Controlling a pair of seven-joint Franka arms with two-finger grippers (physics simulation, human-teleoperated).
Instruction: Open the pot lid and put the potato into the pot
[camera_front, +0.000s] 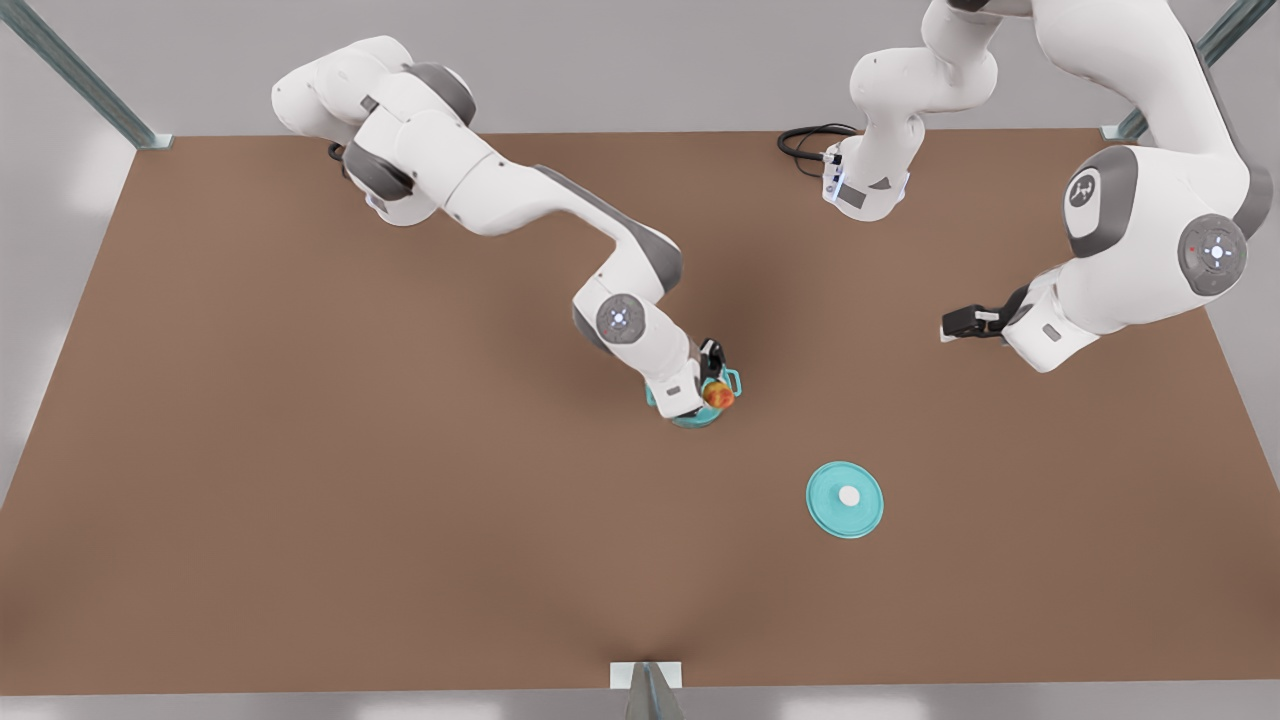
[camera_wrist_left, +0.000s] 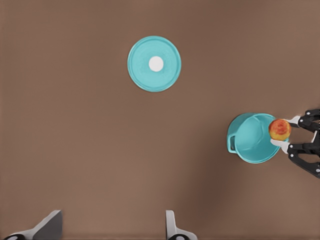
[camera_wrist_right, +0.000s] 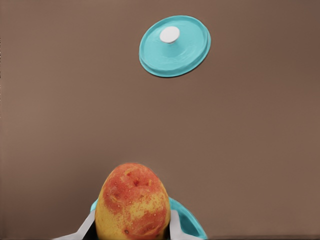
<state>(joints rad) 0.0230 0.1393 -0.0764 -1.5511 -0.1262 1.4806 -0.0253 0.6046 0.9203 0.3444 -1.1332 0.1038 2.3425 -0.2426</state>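
Right tool: the right tool (camera_front: 716, 385) is clamped on the potato (camera_front: 718, 395), which sits between its 2 fingers (camera_wrist_right: 86, 227) just above the pot (camera_front: 731, 381), on the front view's left arm.
Left tool: the left tool (camera_front: 952, 325) hangs high on the front view's right, well apart from the pot; in its own wrist view the 2 fingertips (camera_wrist_left: 50, 224) stand wide apart and hold nothing. This arm waits.
Potato position: in the left wrist view the potato (camera_wrist_left: 280, 129) hangs over the pot's (camera_wrist_left: 252, 138) rim on the tool side, not over the middle of the opening.
Pot lid: the pot lid (camera_front: 845, 499) lies flat on the table (camera_front: 300, 480), knob up, well apart from the pot, so the opening is free.
Risk 1: released here, the potato may strike the rim and bounce or roll out onto the table.
Risk 2: lowering further, a finger may catch the rim and push or tip the small pot.
Risk 3: the potato is round, so a weak grip may let it slip early.
Remedy, as a judgement: centre over the opening before letting go.
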